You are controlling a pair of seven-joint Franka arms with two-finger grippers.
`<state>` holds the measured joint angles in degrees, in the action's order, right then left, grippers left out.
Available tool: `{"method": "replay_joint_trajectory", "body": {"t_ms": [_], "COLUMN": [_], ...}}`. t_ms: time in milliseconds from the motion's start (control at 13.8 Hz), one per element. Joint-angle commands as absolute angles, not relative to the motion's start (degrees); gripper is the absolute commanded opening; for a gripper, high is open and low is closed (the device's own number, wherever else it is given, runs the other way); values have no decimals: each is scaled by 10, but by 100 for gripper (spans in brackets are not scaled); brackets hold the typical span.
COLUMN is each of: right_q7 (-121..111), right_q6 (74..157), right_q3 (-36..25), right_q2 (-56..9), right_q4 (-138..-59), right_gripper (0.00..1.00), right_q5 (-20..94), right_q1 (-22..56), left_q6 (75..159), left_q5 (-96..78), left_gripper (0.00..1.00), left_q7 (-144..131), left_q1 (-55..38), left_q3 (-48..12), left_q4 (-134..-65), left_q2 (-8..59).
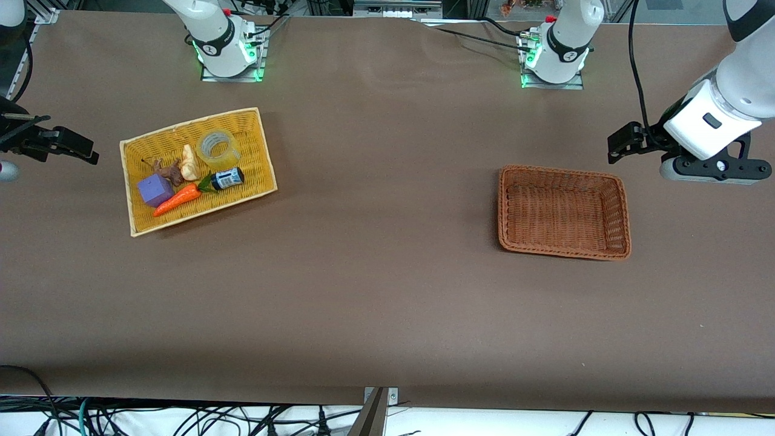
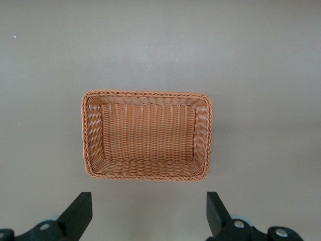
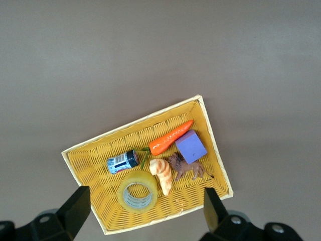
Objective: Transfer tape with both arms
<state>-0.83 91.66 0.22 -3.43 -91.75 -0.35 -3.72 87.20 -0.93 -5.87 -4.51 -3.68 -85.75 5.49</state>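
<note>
The tape (image 1: 218, 149) lies in a yellow basket (image 1: 138, 221). Both the left end effector (image 2: 148, 213) and the right end effector (image 3: 143, 211) hover open, holding nothing.

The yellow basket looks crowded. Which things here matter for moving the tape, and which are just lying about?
For the job:
clear yellowish tape roll
brown wicker basket, empty
left gripper, open
right gripper, open

Lying about:
orange carrot
purple cube
small dark bottle
brown toy animal
</note>
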Motion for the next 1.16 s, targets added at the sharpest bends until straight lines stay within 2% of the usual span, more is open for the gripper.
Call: {"method": "replay_joint_trajectory", "body": {"t_ms": [0,1091], "right_q7": [-15,-16], "right_q6": [911,911], "right_q3": [8,9], "right_q2": [-36,-40], "right_q4": [-914,-913], "right_gripper": [100,100], "right_q5": [-11,-10], "right_q1": [-40,-11], "left_q6": [860,860], "left_q5": [6,5], "left_gripper": [100,100], "left_q7": [-51,-50], "left_q1": [-47,-47], "left_q3": [-39,-38], "left_q4": [-841,-840], "left_q2": [61,61]}}
